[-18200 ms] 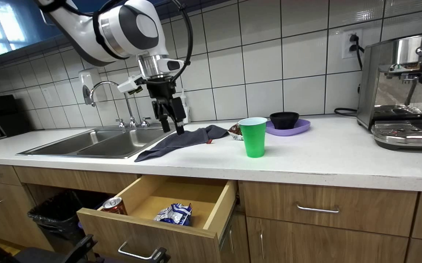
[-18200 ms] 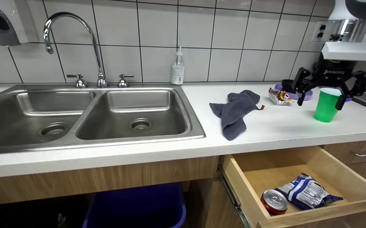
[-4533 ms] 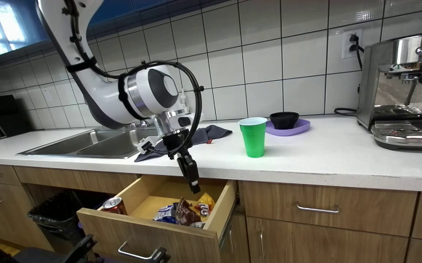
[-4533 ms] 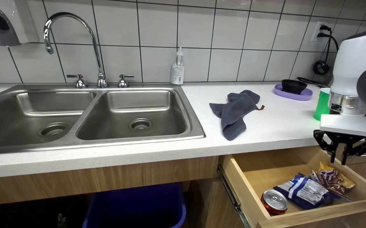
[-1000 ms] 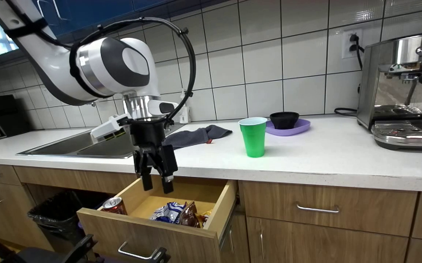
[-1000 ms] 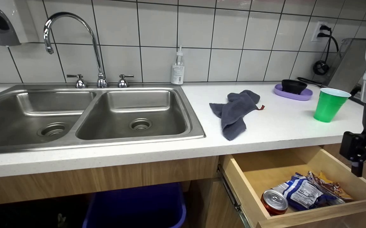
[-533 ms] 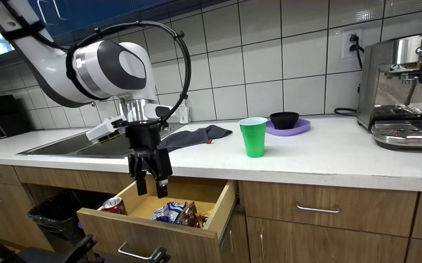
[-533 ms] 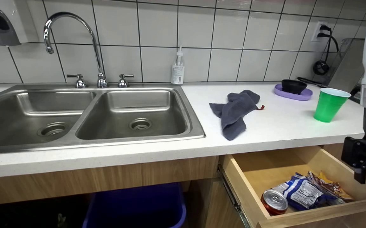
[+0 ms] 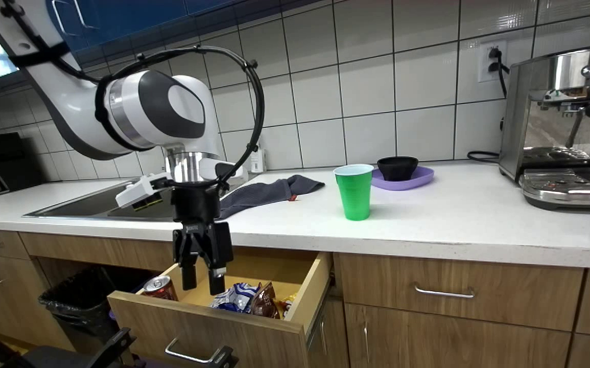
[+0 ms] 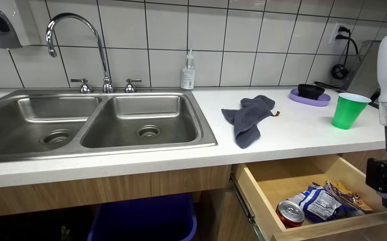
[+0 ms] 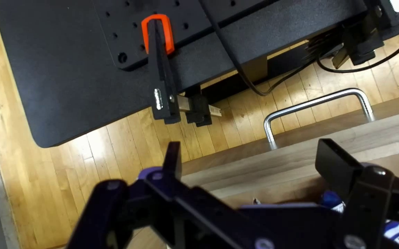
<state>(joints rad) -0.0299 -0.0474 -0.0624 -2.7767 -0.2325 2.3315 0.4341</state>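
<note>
My gripper (image 9: 203, 286) points down over the pulled-out drawer (image 9: 213, 327), close to its front panel, jaws wide apart and nothing held. In the wrist view the drawer's front edge (image 11: 254, 162) passes through the gap between the fingers, and the metal handle (image 11: 316, 103) shows beyond. Inside the drawer lie a red can (image 10: 290, 213), a blue-and-white snack bag (image 10: 320, 203) and a brown-and-yellow wrapper (image 10: 344, 194). No contact with any of them is visible. In an exterior view the gripper is partly cut off by the right frame edge.
On the counter are a green cup (image 9: 354, 191), a black bowl (image 9: 397, 168) on a purple plate (image 9: 422, 179), a grey towel (image 10: 248, 120) and the sink (image 10: 210, 137). A coffee machine (image 9: 565, 128) stands at the right. A black platform (image 11: 75, 86) faces the drawer.
Over the last second the open gripper has come lower and nearer the drawer front. The brown-and-yellow wrapper, on the counter in the oldest frames, now lies in the drawer.
</note>
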